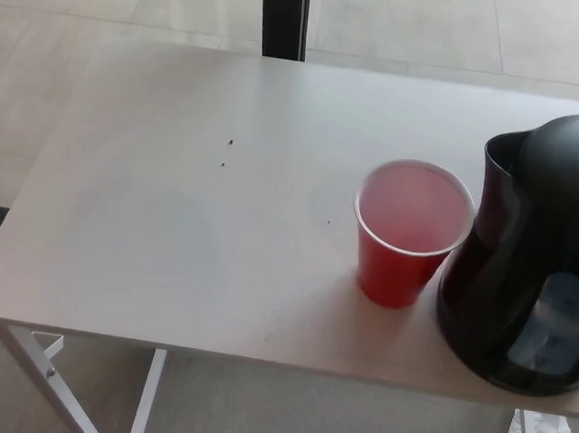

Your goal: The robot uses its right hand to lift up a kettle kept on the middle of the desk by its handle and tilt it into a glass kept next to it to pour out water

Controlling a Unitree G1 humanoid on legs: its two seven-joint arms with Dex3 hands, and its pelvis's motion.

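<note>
Nearest the camera, at the desk's (169, 217) right front edge, the black kettle (532, 256) stands upright, its spout turned toward the red cup (409, 231) just beside it on the left. Neither robot hand shows, so their state cannot be told. The right hand should probably come in from the right, where the handle likely lies cut off by the frame, close firmly, lift straight, then tip slowly over the cup's rim.
</note>
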